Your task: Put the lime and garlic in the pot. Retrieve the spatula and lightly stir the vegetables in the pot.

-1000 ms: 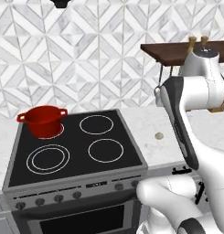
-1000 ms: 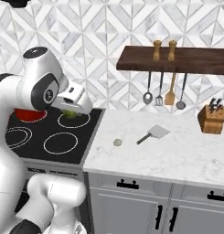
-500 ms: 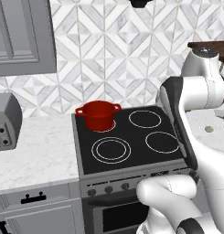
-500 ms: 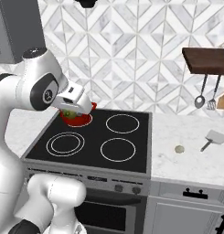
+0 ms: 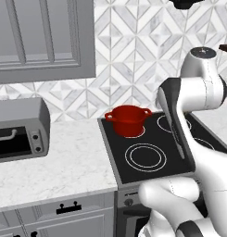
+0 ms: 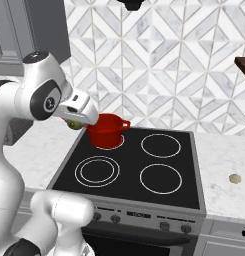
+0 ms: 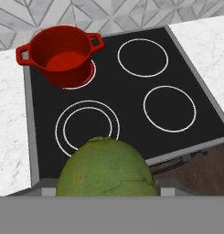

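Hand view: red pot (image 7: 61, 60) holds nothing.

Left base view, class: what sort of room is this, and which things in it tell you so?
A home kitchen, by the look of it. A four-ring stove is set into a marble counter, a red pot sits on a back ring, and a toaster oven stands under grey wall cabinets.

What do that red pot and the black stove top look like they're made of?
The red pot looks like enamelled metal: its colour is even and glossy, with soft highlights on the wall, though plastic can't be ruled out. The stove top looks like smooth black glass or ceramic: it is flat and dark, and its burners are only thin white painted rings.
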